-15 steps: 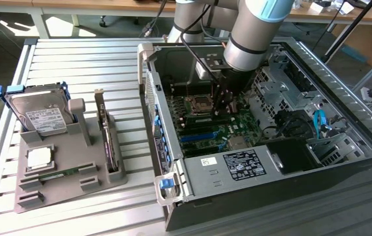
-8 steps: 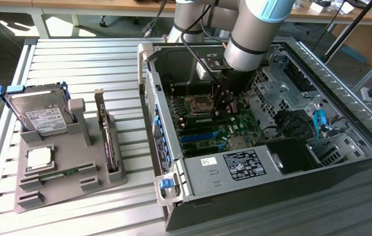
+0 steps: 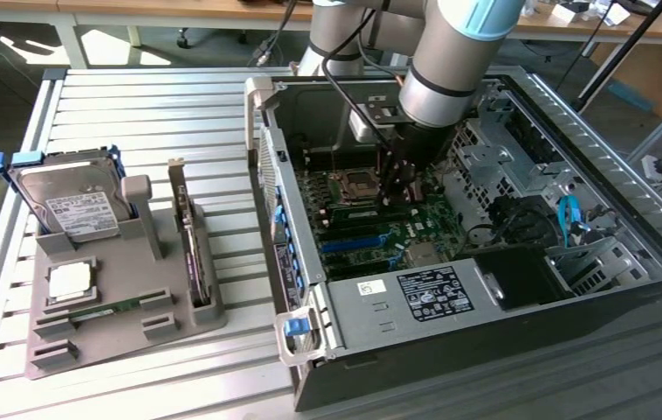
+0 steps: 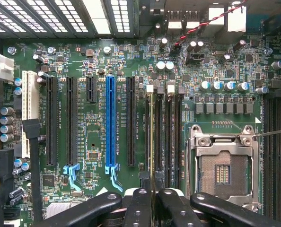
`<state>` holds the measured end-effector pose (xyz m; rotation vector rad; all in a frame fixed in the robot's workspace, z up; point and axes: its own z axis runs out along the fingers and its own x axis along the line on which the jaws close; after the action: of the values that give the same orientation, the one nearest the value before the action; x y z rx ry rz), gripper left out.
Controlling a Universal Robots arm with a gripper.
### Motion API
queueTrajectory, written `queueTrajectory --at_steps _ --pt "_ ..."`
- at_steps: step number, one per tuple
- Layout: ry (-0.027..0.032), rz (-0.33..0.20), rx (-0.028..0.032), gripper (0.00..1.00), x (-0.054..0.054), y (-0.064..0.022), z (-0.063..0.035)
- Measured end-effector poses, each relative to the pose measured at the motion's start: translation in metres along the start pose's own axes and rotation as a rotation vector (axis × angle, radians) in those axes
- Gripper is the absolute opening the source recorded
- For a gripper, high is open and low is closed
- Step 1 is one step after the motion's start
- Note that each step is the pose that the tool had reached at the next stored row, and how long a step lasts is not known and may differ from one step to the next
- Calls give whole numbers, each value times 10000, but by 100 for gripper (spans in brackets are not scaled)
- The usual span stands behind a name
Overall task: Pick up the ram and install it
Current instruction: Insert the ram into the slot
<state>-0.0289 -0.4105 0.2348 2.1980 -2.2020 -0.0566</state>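
My gripper (image 4: 153, 195) reaches down inside the open computer case (image 3: 611, 289), over the green motherboard (image 4: 98, 118) beside the processor socket (image 4: 223, 170). Its two black fingers (image 4: 138, 203) stand close together, shut on the ram (image 4: 153, 142). The ram shows edge-on as a thin line with a yellowish edge. It runs along the outermost memory slot (image 4: 149, 123), whose white end clip (image 4: 150, 88) shows at the far end. I cannot tell whether the ram is seated in the slot. In the exterior view the gripper (image 3: 404, 179) hangs over the board next to the socket (image 3: 355, 185).
A grey holder (image 3: 121, 337) at the exterior view's left carries a hard drive (image 3: 74, 206), a square silver chip (image 3: 71, 280), a dark expansion card (image 3: 191, 254) and a green stick (image 3: 103, 311). Drive cages (image 3: 506, 157) and the power supply (image 3: 436, 293) crowd the case. A blue card slot (image 4: 110, 123) lies beside the memory slots.
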Motion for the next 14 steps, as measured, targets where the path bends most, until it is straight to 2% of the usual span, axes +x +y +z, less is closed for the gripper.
queueTrajectory --at_steps 5,8,14 --pt "-2 0 1 12 -1 -1 9" --pt "-1 1 1 12 1 -2 50" --pt "1 0 1 13 1 -3 50"
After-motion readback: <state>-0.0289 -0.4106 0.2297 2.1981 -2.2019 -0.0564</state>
